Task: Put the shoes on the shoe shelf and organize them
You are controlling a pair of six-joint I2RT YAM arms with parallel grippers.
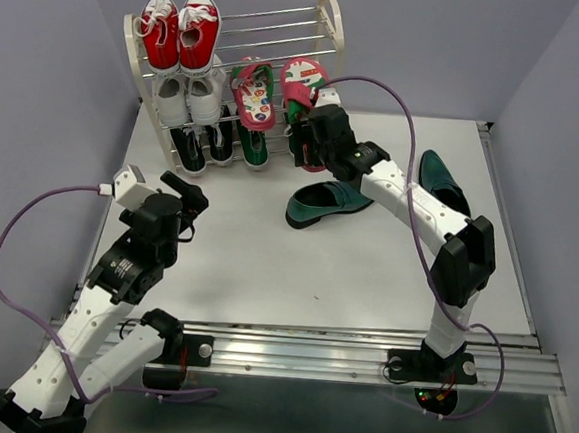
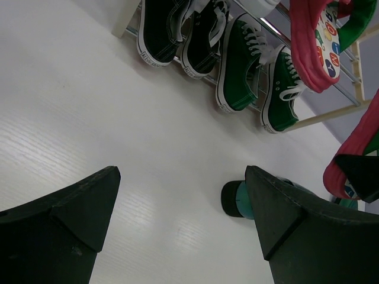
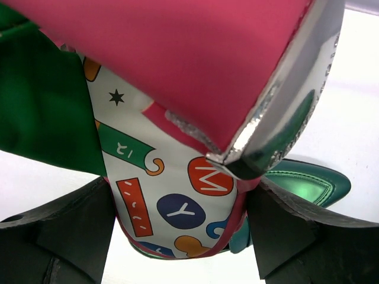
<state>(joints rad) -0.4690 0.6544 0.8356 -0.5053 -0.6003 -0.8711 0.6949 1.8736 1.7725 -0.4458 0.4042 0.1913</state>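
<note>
Right gripper (image 3: 180, 228) pinches red-pink flip-flop (image 3: 177, 65), colourfully patterned.

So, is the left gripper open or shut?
Open. The left gripper shows its fingers wide apart, gripping nothing, above the table.

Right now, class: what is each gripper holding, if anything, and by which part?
The right gripper pinches a red-pink flip-flop by the two side edges of its heel end, at the shoe shelf. The left gripper is open and holds nothing.

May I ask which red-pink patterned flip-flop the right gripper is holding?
The right-hand flip-flop, in the right gripper; the left flip-flop lies unheld on the shelf.
</note>
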